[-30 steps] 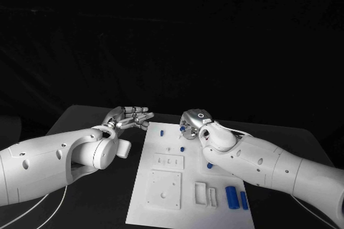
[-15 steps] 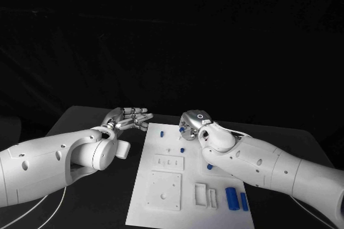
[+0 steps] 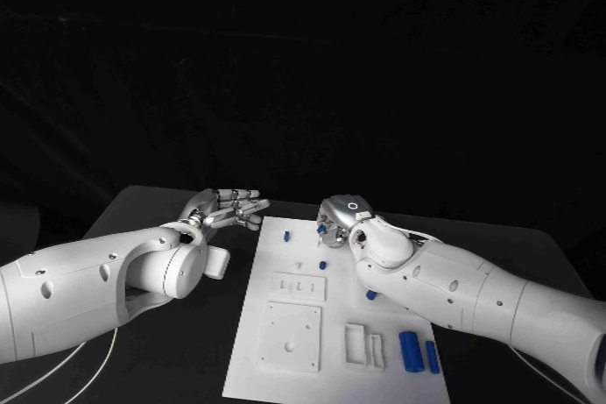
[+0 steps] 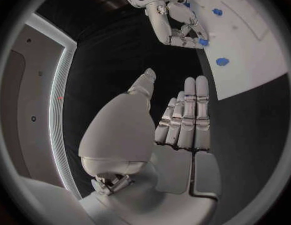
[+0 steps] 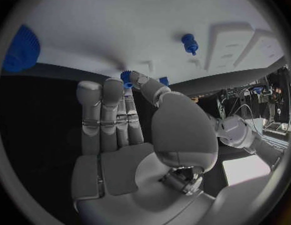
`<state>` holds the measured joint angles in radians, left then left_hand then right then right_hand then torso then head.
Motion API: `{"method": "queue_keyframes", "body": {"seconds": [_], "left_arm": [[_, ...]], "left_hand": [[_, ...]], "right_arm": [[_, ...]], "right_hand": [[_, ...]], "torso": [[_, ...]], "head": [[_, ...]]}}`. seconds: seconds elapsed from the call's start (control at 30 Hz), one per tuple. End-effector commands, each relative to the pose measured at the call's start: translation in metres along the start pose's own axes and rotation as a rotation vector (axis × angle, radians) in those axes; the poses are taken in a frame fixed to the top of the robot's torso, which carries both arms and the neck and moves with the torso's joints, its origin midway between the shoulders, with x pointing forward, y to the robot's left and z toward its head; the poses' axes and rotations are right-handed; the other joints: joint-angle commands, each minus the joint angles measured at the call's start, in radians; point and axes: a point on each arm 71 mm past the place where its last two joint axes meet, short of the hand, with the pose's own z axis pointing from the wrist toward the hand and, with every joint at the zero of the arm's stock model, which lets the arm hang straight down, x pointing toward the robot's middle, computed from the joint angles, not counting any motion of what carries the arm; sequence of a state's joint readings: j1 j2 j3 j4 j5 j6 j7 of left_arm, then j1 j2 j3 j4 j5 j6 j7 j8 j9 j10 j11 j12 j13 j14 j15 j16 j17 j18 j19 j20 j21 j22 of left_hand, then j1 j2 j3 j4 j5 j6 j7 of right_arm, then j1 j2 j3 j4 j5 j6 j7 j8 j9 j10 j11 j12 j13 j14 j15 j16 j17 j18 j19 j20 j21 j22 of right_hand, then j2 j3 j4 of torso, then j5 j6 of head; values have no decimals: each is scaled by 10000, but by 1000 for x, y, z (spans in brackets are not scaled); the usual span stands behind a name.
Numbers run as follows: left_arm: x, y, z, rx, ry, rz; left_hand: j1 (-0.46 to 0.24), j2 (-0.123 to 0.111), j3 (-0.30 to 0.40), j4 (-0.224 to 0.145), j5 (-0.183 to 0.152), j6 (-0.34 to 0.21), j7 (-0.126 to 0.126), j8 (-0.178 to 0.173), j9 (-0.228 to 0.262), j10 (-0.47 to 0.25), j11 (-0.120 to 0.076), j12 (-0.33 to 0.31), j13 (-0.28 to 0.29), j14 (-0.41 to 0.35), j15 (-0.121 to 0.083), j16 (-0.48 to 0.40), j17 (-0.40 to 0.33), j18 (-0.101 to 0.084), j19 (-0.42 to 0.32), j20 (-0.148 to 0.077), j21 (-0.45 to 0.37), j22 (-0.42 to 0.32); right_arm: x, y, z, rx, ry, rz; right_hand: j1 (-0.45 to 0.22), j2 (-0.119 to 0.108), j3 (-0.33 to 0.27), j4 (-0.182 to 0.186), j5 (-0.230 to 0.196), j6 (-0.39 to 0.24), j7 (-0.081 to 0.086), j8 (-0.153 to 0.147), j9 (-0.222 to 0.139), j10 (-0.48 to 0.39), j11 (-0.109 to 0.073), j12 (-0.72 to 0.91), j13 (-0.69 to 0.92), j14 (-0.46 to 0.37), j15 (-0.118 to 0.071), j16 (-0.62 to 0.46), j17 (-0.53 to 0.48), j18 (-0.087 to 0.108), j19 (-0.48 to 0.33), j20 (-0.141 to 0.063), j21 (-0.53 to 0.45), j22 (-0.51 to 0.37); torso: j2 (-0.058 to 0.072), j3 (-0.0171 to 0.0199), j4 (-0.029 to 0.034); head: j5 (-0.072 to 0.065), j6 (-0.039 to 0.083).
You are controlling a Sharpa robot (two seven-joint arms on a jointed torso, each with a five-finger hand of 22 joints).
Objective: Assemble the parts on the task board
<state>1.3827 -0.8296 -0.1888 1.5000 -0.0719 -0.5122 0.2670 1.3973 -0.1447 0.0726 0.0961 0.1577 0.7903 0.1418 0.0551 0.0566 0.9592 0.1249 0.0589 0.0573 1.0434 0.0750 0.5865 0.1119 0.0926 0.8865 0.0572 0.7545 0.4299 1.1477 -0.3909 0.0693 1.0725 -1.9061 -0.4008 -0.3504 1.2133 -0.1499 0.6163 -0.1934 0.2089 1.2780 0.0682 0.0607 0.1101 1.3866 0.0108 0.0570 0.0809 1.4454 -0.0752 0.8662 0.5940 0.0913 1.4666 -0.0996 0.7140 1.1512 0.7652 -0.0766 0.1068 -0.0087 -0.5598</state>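
while the head view hides the right hand's point(image 3: 339, 218) fingers behind its own back, the right wrist view shows the thumb and a fingertip point(image 5: 140, 80) pinching a small blue part point(image 5: 126, 78) right at the far edge of the white board point(image 3: 331, 351), and the left wrist view shows the same pinch from the side. the left hand point(image 3: 228, 208) hovers over the black desk point(image 3: 151, 213) just beside the board's far left corner, holding nothing, its fingers straight and close together with the thumb apart. on the board, two long blue cylinders point(image 3: 409, 348) lie side by side near the front right corner, their long axes running front to back. a blue peg point(image 5: 190, 43) stands upright on the board, and another small blue piece point(image 3: 286, 236) sits near the far left edge. which way the pinched part points i cannot tell.
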Motion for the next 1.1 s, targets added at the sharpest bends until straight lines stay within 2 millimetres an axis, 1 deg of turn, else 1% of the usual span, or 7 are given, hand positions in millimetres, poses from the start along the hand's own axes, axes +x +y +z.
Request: {"method": "queue_keyframes", "body": {"seconds": [0.03, 0.13, 0.27, 0.37, 0.53, 0.9, 1.1], "left_arm": [[2, -3, 1, 47, 82, -44], [2, -3, 1, 42, 89, -47], [1, -3, 0, 34, 83, -46], [1, -3, 0, 30, 68, -44], [-1, -2, 0, 23, 43, -41], [-7, -2, -1, -9, -87, -19], [-14, -1, 1, 39, -63, -23]], "left_hand": [[60, -37, 32, 26, -44, -47, -1, 27, -11, -77, -11, 4, 8, 27, 14, -22, 10, 68, 56, 19, -42, -9], [72, -53, 34, 46, -52, -93, -5, 21, -14, -154, -16, 0, 5, 28, 12, -20, 13, 67, 55, 19, -44, -12], [72, -53, 34, 46, -52, -93, -5, 21, -14, -154, -16, 0, 5, 28, 12, -20, 13, 67, 55, 19, -44, -12], [72, -53, 34, 46, -52, -93, -5, 21, -14, -154, -16, 0, 5, 28, 12, -20, 13, 67, 55, 19, -44, -12], [72, -53, 34, 46, -52, -93, -5, 21, -14, -154, -16, 0, 5, 28, 12, -20, 13, 67, 55, 19, -44, -12], [101, -93, 28, 87, -55, -130, -15, 19, -16, -206, -22, -3, 2, 31, 10, -19, 15, 65, 60, 15, -42, -15], [138, -95, 40, 116, -52, -152, -12, 19, -17, -225, -20, -3, 2, 37, 6, -20, 16, 62, 60, 11, -41, -15]], "right_arm": [[6, 2, -2, -63, 392, -170], [7, 3, -2, -115, 465, -92], [7, 3, -2, -157, 466, 59], [7, 3, -2, -178, 351, 182], [3, 1, -5, -209, 101, 399], [-10, -24, -21, -51, -134, 704], [-31, -53, -31, 344, -437, 1514]], "right_hand": [[53, 36, -99, 14, 11, -111, 19, 29, 467, -52, -32, 58, -28, -25, -19, -49, 9, 172, 390, -17, -83, 16], [-18, -12, -174, 73, 69, -359, 74, 11, 329, -281, 51, 42, -92, -24, 38, -52, 7, 184, 389, 25, -141, 18], [-306, -401, -707, 345, 91, -1153, 207, 17, -136, -1021, 297, 43, -170, -6, 267, -97, -50, 313, 378, 236, -482, -120], [-298, -624, -1552, 567, -135, -1672, 111, 21, -416, -1550, 426, 47, -174, 6, 334, -179, -147, 429, 404, 328, -841, -315], [142, -555, -3239, 951, -32, -2160, -85, 29, -426, -2027, 540, 58, -158, 16, 391, -251, -337, 582, 438, 413, -1328, -650], [224, -620, -3246, 1097, 391, -2131, -50, 21, -433, -1918, 514, 46, -166, 21, 385, -261, -469, 574, 437, 416, -1398, -817], [96, -665, -2720, 1244, 577, -1896, 242, 32, -424, -880, 267, 74, -149, 36, 239, -194, -453, 440, 450, 286, -1063, -672]], "torso": [[-7, -7, -38], [-5, -12, -35], [-9, -16, -28], [-9, -14, -27], [-12, -14, -34], [-57, 26, -172], [-93, 96, -291]], "head": [[29, 4], [28, -1], [22, 2], [15, 9], [-36, 18], [11, 148], [103, 214]]}}
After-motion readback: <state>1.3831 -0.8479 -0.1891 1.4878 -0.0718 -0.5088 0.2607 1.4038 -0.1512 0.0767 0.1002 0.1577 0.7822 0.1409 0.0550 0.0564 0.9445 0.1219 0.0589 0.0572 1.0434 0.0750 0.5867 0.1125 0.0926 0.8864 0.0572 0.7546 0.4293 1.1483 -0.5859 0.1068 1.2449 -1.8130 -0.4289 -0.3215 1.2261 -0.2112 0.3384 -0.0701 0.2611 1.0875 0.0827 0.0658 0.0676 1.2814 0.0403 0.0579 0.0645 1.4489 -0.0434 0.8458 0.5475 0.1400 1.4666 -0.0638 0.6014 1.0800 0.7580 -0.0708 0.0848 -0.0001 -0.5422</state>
